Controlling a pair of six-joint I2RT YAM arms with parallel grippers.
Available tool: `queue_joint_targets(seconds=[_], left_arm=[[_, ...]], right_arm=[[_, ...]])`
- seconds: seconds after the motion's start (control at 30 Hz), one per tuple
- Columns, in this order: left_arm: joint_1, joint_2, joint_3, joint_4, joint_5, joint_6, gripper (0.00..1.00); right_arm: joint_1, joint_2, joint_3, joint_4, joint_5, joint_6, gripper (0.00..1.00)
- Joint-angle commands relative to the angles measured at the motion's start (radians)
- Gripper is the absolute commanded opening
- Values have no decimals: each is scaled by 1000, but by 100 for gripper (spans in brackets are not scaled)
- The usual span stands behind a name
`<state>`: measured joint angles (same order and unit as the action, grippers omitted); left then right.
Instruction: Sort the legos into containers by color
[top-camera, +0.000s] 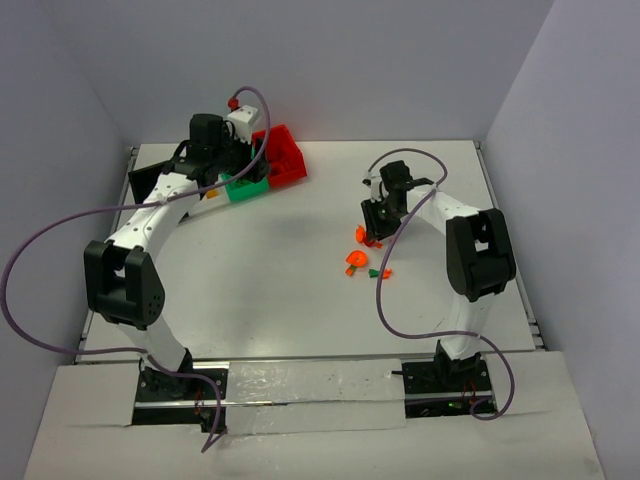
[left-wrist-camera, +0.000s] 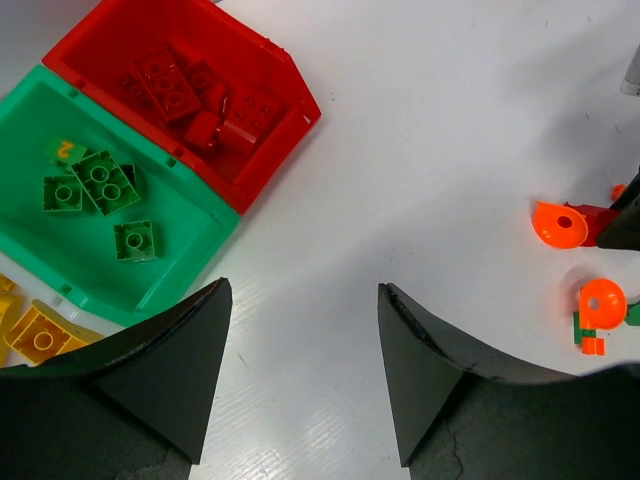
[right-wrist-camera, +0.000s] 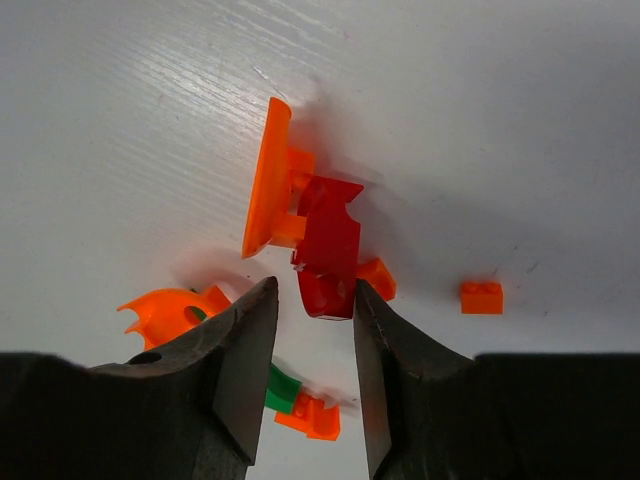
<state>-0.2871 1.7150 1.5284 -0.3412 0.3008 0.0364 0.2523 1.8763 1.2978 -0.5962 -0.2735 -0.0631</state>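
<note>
A red lego (right-wrist-camera: 328, 240) clipped to an orange disc (right-wrist-camera: 265, 180) lies on the white table. My right gripper (right-wrist-camera: 314, 284) is low over it, open, jaws on either side of the red piece's near end; the right finger (right-wrist-camera: 375, 330) touches it and the left stands just apart. Loose orange legos (top-camera: 355, 260) and a green one (top-camera: 374, 271) lie beside it. My left gripper (left-wrist-camera: 305, 285) hangs open with nothing in it beside the containers: the red bin (left-wrist-camera: 290, 85) with red bricks, the green bin (left-wrist-camera: 170, 190) with green bricks. Yellow bricks (left-wrist-camera: 35, 335) show at the lower left.
A small orange brick (right-wrist-camera: 481, 297) lies apart to the right. A toothed orange piece (right-wrist-camera: 165, 310) and a green and orange bit (right-wrist-camera: 300, 400) lie by my right jaws. A black bin (top-camera: 145, 180) stands at the table's far left. Grey walls enclose the table.
</note>
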Motion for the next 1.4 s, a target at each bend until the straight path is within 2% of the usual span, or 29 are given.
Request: queue_joint_targets(seconds=[0.0,0.2,0.47,0.7,0.83,0.93,1.2,1.37], left_arm=[[2,-69,-1,20,27,-13,69],[2,-66,-17,1,70,-27,68],[2,-77,-82,-31,248,-121,66],[-4,-103,-159,-25,438,-137,68],[-21,-127,-202,-27,578,6,68],[-59,-161,-244,-16,583,104,67],[-220,-216,-290,-55,492,349,64],[-258,-198,-274,-68,489,421,62]], right_arm=[[-3,9,47,-7,-29,8,38],[-12,-3,38,-4,-53,4,21],[-15,-59,20,7,-87,-29,0],[0,-166,-5,64,-103,-25,0],[24,-185,22,39,-134,-42,0],[43,-184,49,-2,-201,-42,0],[98,-173,66,-72,-355,-26,0],[129,-163,72,-112,-435,-30,0]])
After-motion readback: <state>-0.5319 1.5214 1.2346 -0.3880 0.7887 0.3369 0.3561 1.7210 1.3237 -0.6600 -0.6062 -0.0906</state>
